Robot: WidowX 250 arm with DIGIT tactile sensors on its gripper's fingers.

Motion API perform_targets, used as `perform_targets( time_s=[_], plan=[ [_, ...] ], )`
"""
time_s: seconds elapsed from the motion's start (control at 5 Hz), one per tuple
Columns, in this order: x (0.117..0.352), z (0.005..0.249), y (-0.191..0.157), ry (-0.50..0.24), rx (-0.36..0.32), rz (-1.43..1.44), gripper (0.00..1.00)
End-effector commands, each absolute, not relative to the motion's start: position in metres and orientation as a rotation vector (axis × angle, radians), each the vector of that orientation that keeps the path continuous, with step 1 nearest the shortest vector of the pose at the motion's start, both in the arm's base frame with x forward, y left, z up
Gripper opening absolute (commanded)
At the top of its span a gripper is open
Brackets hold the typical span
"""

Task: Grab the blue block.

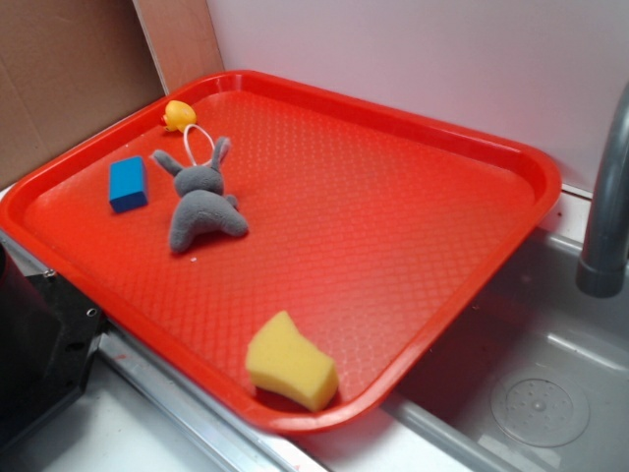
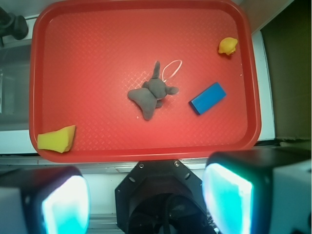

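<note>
- While the gripper (image 2: 146,202) is hanging high above the near edge of the tray (image 2: 146,146), its two fingers (image 2: 226,195) are standing wide apart with nothing between them, so the claw is released.
- In the wrist view, both fingers are showing as large blurred shapes with a pale cyan glow at the bottom of the frame, and the dark mount is sitting between them, off the tray.
- The blue block (image 1: 128,184) is lying flat on the red tray, toward its far left part in the exterior view, untouched and well apart from the gripper.
- From the wrist camera the block (image 2: 208,98) is sitting right of centre, turned at an angle to the tray edges.
- The grey bunny (image 1: 200,204) is lying just beside the block, apart from it, with a white loop (image 1: 200,145) trailing from its head.
- A small yellow toy (image 1: 178,115) is resting near the tray's far left corner, beyond the block and the bunny.
- The yellow sponge (image 1: 290,362) is sitting against the tray's near rim, well apart from the block.
- A grey sink (image 1: 531,393) is lying beside the tray, with a grey faucet (image 1: 607,206) rising at the right edge of the exterior view.
</note>
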State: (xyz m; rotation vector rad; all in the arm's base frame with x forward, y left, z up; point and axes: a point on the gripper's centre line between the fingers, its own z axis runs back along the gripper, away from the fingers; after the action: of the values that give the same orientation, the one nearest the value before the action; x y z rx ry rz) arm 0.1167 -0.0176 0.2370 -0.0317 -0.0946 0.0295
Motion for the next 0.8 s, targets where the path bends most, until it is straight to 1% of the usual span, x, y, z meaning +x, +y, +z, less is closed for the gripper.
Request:
perform_targets(
  time_s=[0.0, 0.2, 0.4, 0.6],
  plan=[
    [0.117, 0.237, -0.018, -0.095, -0.032, 0.029, 1.00],
    [0.122, 0.238, -0.005, -0.135, -0.075, 0.209, 1.00],
    [0.129, 0.233, 0.007, -0.218, -0.100, 0.426, 1.00],
    [0.140, 0.220, 0.025, -0.273, -0.082, 0.673, 1.00]
  ],
)
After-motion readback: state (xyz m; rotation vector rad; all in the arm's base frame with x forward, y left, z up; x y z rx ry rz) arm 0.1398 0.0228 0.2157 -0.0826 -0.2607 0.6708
